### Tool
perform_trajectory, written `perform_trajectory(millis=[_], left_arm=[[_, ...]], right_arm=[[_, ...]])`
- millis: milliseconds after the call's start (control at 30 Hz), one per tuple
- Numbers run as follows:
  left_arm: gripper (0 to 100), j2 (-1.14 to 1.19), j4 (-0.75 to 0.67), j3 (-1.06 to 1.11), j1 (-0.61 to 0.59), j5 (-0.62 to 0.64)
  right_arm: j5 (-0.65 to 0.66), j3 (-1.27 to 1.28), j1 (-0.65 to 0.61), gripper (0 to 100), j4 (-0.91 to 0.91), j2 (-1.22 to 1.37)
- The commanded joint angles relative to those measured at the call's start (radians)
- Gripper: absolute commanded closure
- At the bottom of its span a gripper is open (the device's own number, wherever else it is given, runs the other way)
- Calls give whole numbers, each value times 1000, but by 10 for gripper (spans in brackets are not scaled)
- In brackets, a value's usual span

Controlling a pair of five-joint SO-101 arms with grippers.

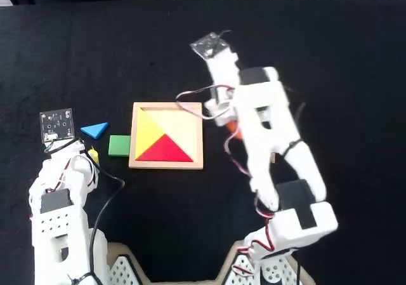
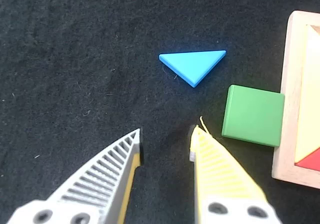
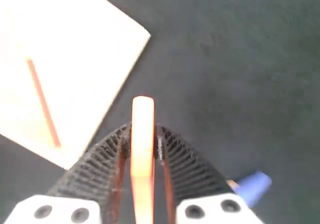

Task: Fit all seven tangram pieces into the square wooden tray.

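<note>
The square wooden tray (image 1: 167, 164) lies mid-table with a yellow triangle (image 1: 147, 132) and a red triangle (image 1: 166, 150) inside; its far right part looks pale. A blue triangle (image 1: 94, 130) (image 2: 192, 64) and a green square (image 1: 119, 145) (image 2: 252, 114) lie on the cloth left of the tray, the square against the tray rim (image 2: 287, 109). My left gripper (image 2: 165, 134) (image 1: 92, 153) hangs open just short of both, holding nothing. My right gripper (image 3: 142, 129) (image 1: 229, 125) is shut on an orange piece (image 3: 143, 114), held edge-on beside the tray's right side.
Black cloth covers the table (image 1: 330, 56). A tray corner (image 3: 75, 74) sits close ahead of the right gripper. A small blue object (image 3: 252, 186) shows beside the right gripper's finger; what it is cannot be told. Open cloth lies beyond the tray.
</note>
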Motion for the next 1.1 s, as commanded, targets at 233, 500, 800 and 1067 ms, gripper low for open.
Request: perform_trajectory(millis=[233, 500, 800, 1067], left_arm=[[830, -14, -21, -2, 12, 3], [830, -14, -21, -2, 18, 3], [830, -14, -49, 22, 44, 2], [830, -14, -49, 22, 44, 2]], right_arm=[[-319, -61, -213, 987, -204, 70], [-325, -61, -233, 988, -238, 199], [-445, -53, -235, 988, -242, 214], [-453, -13, -242, 988, -252, 214]])
